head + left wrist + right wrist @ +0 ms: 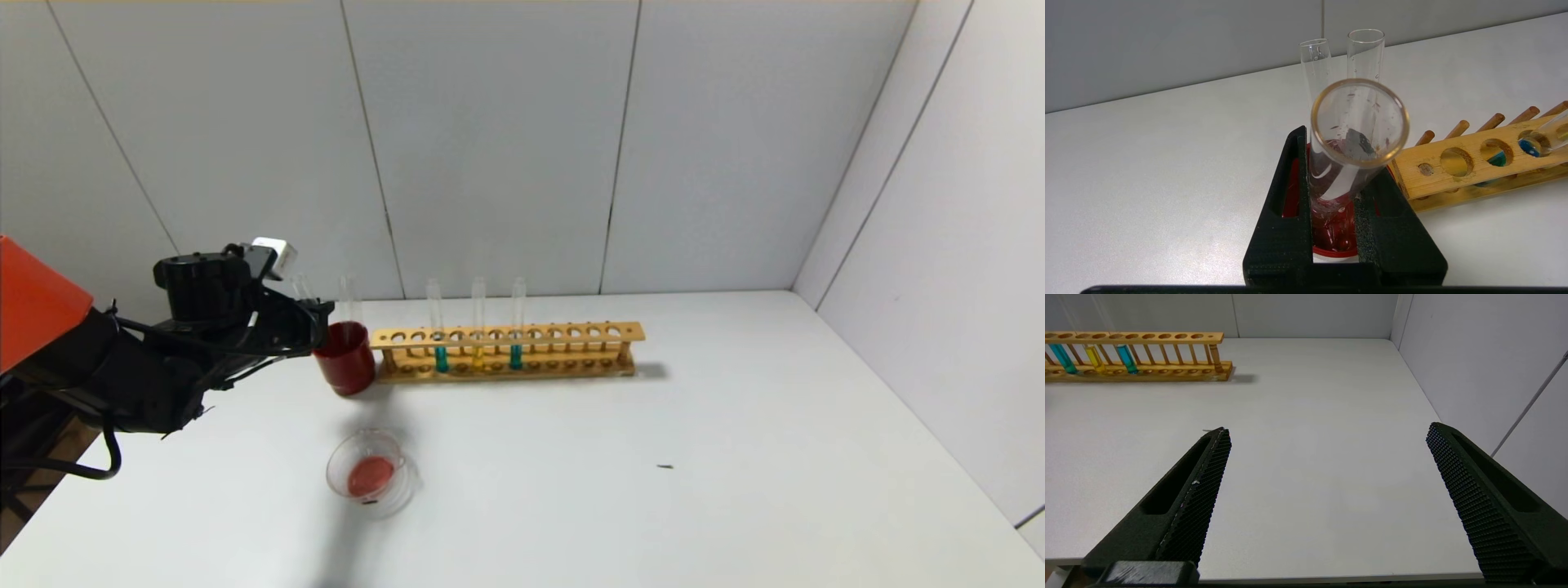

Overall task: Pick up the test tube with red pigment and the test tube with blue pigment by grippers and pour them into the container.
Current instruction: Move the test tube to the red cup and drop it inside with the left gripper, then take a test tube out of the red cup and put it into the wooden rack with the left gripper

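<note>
My left gripper (321,324) (1337,165) is shut on a clear test tube (1359,122) with only reddish traces inside. It holds the tube slanted, with the lower end down in the dark red cup (345,359) (1336,241). The container (371,474), a low glass dish, stands nearer on the table with red liquid in it. Two test tubes with teal-blue liquid (441,357) (516,354) stand in the wooden rack (571,333), a yellow one (478,356) between them. My right gripper (1327,430) is open and empty over bare table, out of the head view.
Two more empty tubes (1315,61) (1365,51) stand in the red cup behind the held one. The rack's end (1453,163) is right beside the cup. A small dark speck (665,466) lies on the white table. Walls close in at the back and right.
</note>
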Tool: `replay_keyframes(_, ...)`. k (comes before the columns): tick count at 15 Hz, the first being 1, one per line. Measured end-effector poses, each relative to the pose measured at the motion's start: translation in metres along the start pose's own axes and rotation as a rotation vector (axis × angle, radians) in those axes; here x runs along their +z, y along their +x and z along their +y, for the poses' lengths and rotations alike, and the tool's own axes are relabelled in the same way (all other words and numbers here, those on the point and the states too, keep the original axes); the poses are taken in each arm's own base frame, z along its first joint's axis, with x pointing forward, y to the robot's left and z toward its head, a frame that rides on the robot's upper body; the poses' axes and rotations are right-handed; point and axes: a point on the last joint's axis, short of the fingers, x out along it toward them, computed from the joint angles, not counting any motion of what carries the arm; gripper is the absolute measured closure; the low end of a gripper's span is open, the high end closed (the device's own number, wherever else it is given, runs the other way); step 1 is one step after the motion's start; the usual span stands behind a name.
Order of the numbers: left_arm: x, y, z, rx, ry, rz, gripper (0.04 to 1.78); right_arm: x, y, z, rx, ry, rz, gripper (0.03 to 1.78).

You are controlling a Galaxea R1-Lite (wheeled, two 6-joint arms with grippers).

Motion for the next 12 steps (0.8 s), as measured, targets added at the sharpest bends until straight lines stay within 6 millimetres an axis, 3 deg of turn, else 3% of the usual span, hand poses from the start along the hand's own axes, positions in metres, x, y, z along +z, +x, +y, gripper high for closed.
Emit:
replay_keyframes(4,-0.0004,0.0005,0.0000,-0.001,0.001,0.001,1.43,0.0000,0.0000,0.0000,0.000,0.000,0.000,0.06)
replay_keyframes(6,-0.0024,0.0017,0.0001,-0.002,0.001,0.007,1.27,0.0000,0.0000,0.0000,0.000,0.000,0.000,0.06)
replay_keyframes(12,-0.0059,0.0038,-0.0015,-0.007,0.001,0.018,0.36,0.0000,0.0000,0.0000,0.000,0.000,0.000,0.06)
